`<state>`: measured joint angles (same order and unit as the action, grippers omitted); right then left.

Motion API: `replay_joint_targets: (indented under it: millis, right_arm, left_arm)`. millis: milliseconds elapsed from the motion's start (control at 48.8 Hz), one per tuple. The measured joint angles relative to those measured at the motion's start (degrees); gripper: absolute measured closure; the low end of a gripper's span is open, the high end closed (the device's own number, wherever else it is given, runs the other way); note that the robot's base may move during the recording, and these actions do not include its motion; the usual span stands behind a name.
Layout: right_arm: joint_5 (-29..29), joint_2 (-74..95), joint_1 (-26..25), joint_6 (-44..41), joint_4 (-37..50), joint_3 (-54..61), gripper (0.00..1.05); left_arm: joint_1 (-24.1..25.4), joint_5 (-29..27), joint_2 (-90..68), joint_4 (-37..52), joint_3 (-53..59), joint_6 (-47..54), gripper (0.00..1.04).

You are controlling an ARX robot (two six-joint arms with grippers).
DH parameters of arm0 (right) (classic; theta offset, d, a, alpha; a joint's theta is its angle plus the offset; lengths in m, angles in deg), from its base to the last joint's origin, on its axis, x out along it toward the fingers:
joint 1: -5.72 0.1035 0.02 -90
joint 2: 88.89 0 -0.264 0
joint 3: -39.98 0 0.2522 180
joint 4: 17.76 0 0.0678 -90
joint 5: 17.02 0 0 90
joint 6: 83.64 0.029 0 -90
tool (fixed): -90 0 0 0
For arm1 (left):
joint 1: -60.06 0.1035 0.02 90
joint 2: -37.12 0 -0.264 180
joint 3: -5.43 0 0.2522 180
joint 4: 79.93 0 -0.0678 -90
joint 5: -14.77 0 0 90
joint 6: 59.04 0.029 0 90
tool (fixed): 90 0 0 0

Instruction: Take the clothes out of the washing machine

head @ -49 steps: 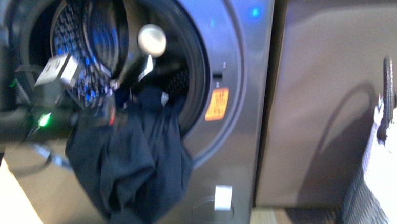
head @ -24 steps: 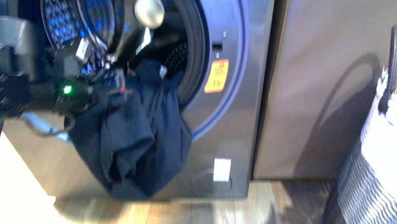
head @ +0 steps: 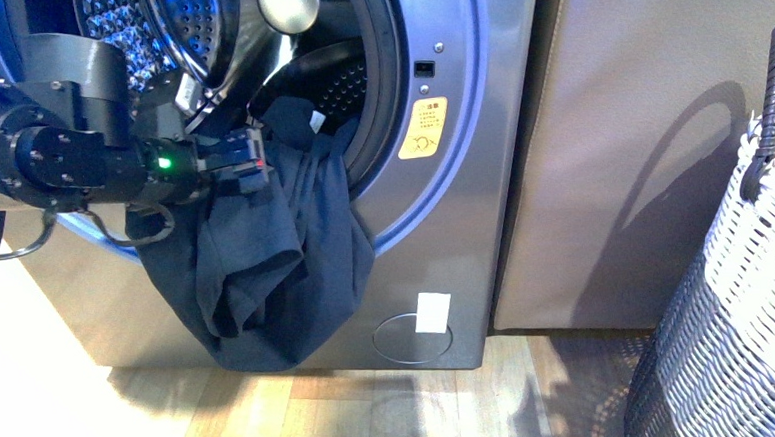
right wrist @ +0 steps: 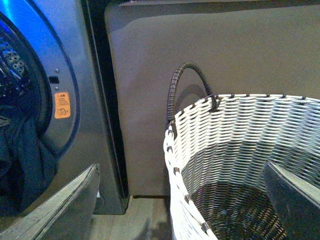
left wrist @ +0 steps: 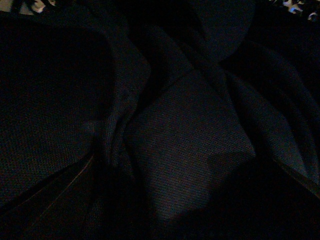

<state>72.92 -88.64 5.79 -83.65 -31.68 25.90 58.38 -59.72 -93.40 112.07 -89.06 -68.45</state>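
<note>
The garment (head: 265, 255) hangs half out of the washer (head: 462, 195). Its top is bunched on the porthole lip with the white label (head: 315, 119) showing, and the rest is draped down the grey front nearly to the wood floor (head: 274, 425). The left gripper (head: 250, 161) sits at the lip, its jaws spread wide over the cloth near the garment's top edge. The left wrist view is dark. Compared with half a second ago, the left arm has shifted right across the porthole and its green light (head: 165, 162) is now closer to the garment. The cloth hangs much as it did, and the blur has cleared. The machine sits slightly higher in the front view. The orange sticker (head: 424, 128) has moved up, and more of the basket (head: 758, 289) and its handle (head: 772, 88) shows at the right. In the right wrist view, the right gripper (right wrist: 180, 167) is over the basket (right wrist: 240, 130) with its fingers (right wrist: 65, 200) spread wide, holding nothing. It is well apart from the garment (right wrist: 25, 160).
</note>
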Motion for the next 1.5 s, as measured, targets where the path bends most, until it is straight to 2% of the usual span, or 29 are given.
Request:
replay_joint_targets:
  millis: [246, 574, 820, 963, 1066, 1250, 1496]
  right_arm:
    - [0.00, 0.00, 0.00, 0.00, 0.00, 0.00, 0.08]
    - [0.00, 0.00, 0.00, 0.00, 0.00, 0.00, 0.08]
    - [0.00, 0.00, 0.00, 0.00, 0.00, 0.00, 0.08]
    - [0.00, 0.00, 0.00, 0.00, 0.00, 0.00, 0.08]
    - [0.00, 0.00, 0.00, 0.00, 0.00, 0.00, 0.08]
    - [0.04, 0.00, 0.00, 0.00, 0.00, 0.00, 0.08]
    - [0.02, 0.00, 0.00, 0.00, 0.00, 0.00, 0.08]
  left_arm:
    - [-1.49, 7.43, 0.02, 4.39, 2.05, -5.09, 0.07]
    - [-4.37, 8.50, 1.27, 5.05, 3.50, -5.75, 0.07]
    - [-5.86, 2.78, 1.33, 1.70, 2.16, -1.75, 0.07]
    - [-5.79, -3.89, 0.24, -2.45, -0.76, 4.61, 0.07]
    - [-4.81, -11.08, -1.03, -4.24, -2.95, 9.01, 0.07]
    - [-3.06, -12.13, -2.12, -5.25, -3.91, 10.88, 0.07]
    - [-2.60, -10.82, -2.25, -5.66, -4.04, 10.84, 0.07]
